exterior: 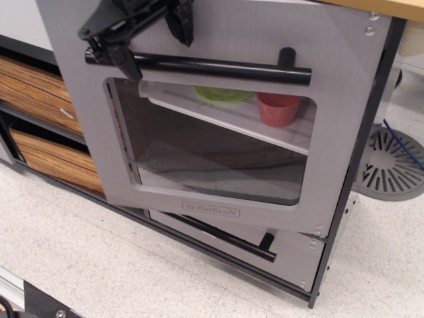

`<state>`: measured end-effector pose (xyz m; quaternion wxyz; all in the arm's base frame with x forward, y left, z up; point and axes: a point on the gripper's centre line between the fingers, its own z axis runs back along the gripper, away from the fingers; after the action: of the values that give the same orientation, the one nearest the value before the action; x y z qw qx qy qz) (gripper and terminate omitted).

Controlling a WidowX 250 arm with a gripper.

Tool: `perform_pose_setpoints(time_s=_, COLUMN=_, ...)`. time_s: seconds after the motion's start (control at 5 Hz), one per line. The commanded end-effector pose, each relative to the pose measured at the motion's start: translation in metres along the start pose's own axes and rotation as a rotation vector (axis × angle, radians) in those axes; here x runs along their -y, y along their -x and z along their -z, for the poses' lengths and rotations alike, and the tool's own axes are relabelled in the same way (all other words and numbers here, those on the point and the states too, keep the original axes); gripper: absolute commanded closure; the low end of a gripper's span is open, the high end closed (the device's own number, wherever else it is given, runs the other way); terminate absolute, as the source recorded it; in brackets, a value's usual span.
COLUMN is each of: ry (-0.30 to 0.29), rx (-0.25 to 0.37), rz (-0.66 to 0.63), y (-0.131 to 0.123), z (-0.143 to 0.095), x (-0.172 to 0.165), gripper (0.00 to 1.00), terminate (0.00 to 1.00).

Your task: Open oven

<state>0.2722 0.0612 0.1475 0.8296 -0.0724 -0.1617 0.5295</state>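
The oven door (334, 126) is brushed silver-grey with a clear window (212, 156), a long black bar handle (225, 68) and a KidKraft logo (211, 210). It is hinged on its right edge and stands partly swung open, its left edge out toward me. My black gripper (161, 59) is at the handle's left end. One finger (126, 63) crosses the bar and the other (184, 26) sits above it, with the jaws spread wider than the bar. Inside, a green plate (222, 95) and a red cup (278, 108) sit on the shelf.
A smaller silver drawer (295, 250) with a black bar handle (228, 235) sits under the door. Two wood-grain drawers (33, 93) (46, 156) are at left. A grey round slotted base (397, 159) stands on the speckled floor (119, 271) at right. A wooden countertop (397, 6) runs above.
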Motion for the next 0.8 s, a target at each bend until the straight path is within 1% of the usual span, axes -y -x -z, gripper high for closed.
perform_pose_setpoints(time_s=0.0, ry=-0.033, rx=-0.03, rz=0.249, y=-0.001, z=-0.06, x=0.009, gripper=0.0, terminate=0.0)
perform_pose_setpoints(time_s=0.2, ry=-0.066, rx=-0.079, rz=0.297, y=-0.002, z=-0.073, x=0.023, gripper=0.0, terminate=0.0)
perform_pose_setpoints(time_s=0.4, ry=-0.055, rx=-0.107, rz=0.309, y=-0.01, z=-0.075, x=0.036, gripper=0.0, terminate=0.0)
perform_pose_setpoints(time_s=0.6, ry=-0.123, rx=-0.018, rz=0.305, y=-0.016, z=-0.048, x=0.04, gripper=0.0, terminate=0.0)
